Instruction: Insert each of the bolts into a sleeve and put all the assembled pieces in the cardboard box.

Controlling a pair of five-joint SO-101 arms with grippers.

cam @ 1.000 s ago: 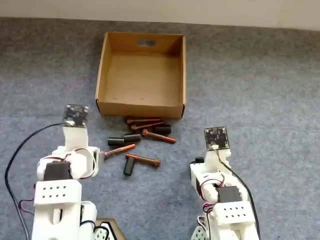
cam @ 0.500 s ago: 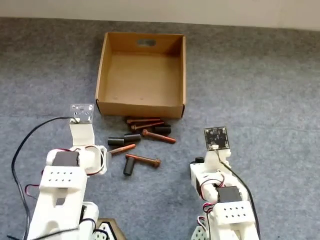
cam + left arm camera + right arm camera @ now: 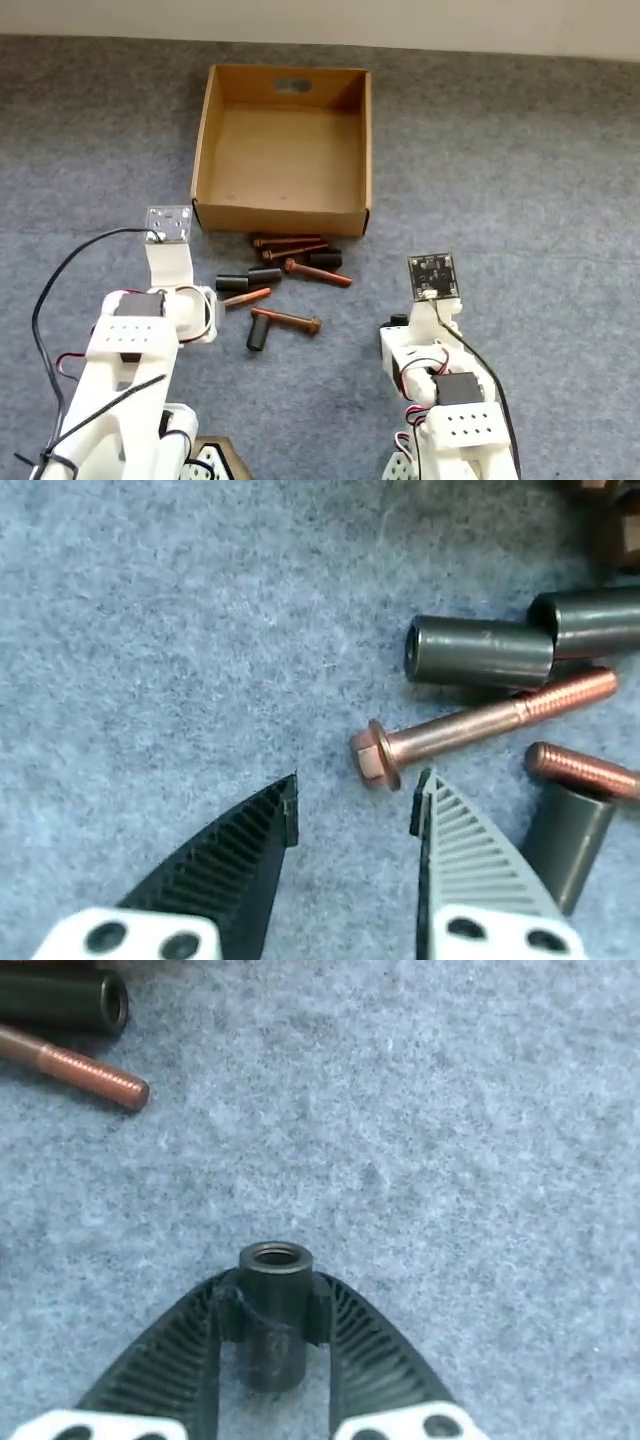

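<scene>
- High view: the box (image 3: 283,216) stands open-topped at upper centre of the table (image 3: 540,170).
- Just below the box's front wall, at centre frame, loose bolts (image 3: 317,272) and sleeves (image 3: 232,284) lie in a cluster. Two of the bolts lie side by side nearest the wall.
- At the lower edge of the cluster, a long bolt (image 3: 290,320) lies with one end at a lone sleeve (image 3: 258,333). Whether it enters the sleeve cannot be told.
- The left arm (image 3: 135,345) is at lower left, its front end just beside the cluster's left edge. The near bolt (image 3: 245,297) has its head end toward that arm.
- The right arm (image 3: 440,390) is at lower right, apart from the cluster.
- Left wrist view: the left jaws are released, with one dark finger and one pale finger spread wide and nothing between them.
- The near bolt (image 3: 480,725) lies flat on the table, its hex head just beyond the gap between the tips and touching neither.
- A flat sleeve (image 3: 480,652) lies alongside that bolt's shank, and a second sleeve (image 3: 590,620) lies just behind the first.
- On the far side of the pale finger, another bolt's threaded end (image 3: 580,768) sits at the top of a grey sleeve (image 3: 565,845).
- Right wrist view: the right jaws are clenched on a held sleeve (image 3: 275,1300). It stands on end between the fingers, its open mouth facing the camera, above bare table.
- Well beyond it, a threaded bolt tip (image 3: 90,1072) and a dark sleeve (image 3: 65,1000) lie side by side on the table.
</scene>
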